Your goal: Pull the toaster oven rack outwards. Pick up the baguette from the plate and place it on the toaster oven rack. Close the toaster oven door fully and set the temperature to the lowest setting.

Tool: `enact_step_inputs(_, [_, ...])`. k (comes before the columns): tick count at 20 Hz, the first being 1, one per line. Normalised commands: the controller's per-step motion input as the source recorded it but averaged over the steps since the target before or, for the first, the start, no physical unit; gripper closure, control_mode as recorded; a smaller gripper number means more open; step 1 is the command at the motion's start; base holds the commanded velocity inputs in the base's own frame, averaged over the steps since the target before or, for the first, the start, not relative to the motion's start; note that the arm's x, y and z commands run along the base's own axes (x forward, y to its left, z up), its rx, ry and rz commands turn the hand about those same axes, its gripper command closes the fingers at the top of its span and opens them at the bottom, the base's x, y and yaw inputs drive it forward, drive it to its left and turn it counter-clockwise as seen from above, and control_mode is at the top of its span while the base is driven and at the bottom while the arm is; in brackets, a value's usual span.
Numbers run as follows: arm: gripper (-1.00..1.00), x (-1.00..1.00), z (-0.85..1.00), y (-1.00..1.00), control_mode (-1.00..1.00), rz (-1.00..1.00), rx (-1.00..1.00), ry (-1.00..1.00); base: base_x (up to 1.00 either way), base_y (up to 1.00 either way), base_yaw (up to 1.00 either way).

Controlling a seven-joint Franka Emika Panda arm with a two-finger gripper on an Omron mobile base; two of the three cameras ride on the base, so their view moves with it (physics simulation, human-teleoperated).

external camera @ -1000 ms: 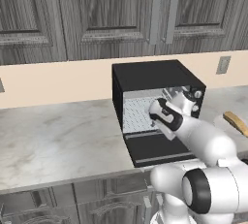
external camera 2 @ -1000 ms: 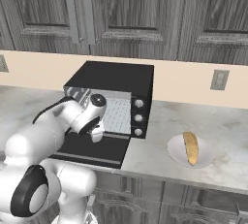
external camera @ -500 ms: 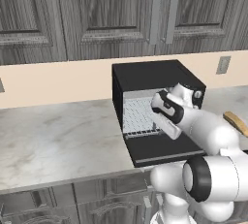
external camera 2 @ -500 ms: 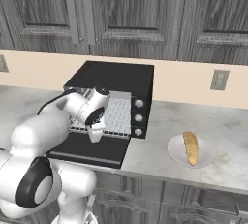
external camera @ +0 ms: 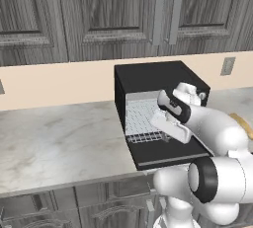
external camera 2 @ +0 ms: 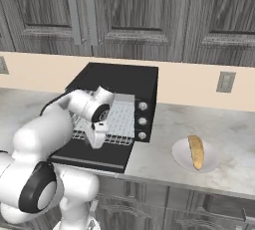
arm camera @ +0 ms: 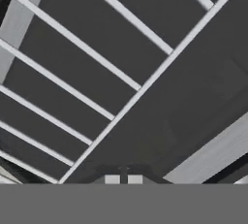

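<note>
Dark wood cabinets (external camera 2: 124,10) hang over a pale marble counter (external camera: 54,143), with a beige backsplash behind. On that counter sits the toaster oven (external camera 2: 122,82), black, front facing out toward the robot, its three knobs (external camera 2: 143,121) stacked down the right side. I can read no brand or lettering on it. The toaster oven door (external camera 2: 94,154) lies dropped flat, stretching forward from the cavity. The toaster oven rack (external camera: 141,123) sits level, its front edge over the hinge end of the door, thin bars running front to back.

To the right of the oven, well apart from it, the plate (external camera 2: 211,162) holds the baguette (external camera 2: 195,152), long axis running roughly from counter edge toward the wall.

The gripper (external camera 2: 96,142) points down at the rack's front edge. From the hand view, the rack's bars (arm camera: 72,87) cross close below with the dark door beneath, and the two fingertips (arm camera: 112,179) sit nearly together; whether they pinch the front bar I cannot tell.
</note>
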Motion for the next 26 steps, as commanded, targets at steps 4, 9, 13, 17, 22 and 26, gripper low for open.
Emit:
enact_step_inputs(4, [1.0, -0.65, 0.0, 0.03, -1.0, 0.06, -0.01, 0.0, 0.0, 0.0, 0.0])
enact_step_inputs(9, [1.0, -0.32, 0.7, 0.0, -1.0, 0.0, -0.07, -0.05, 0.0, 0.0, 0.0])
enact_step_inputs(13, [1.0, -0.44, 0.99, 0.0, -1.0, 0.0, -0.12, -0.08, 0.0, 0.0, 0.0])
enact_step_inputs(17, [1.0, -0.82, 0.91, -0.05, -1.0, 0.0, -0.06, -0.11, 0.0, 0.0, 0.0])
enact_step_inputs(22, [-1.0, -0.88, 0.22, -0.4, -1.0, -0.01, -0.09, -0.29, 0.0, 0.0, 0.0])
enact_step_inputs(26, [-1.0, -0.38, 0.0, -0.98, -1.0, 0.0, 0.03, -0.33, 0.0, 0.0, 0.0])
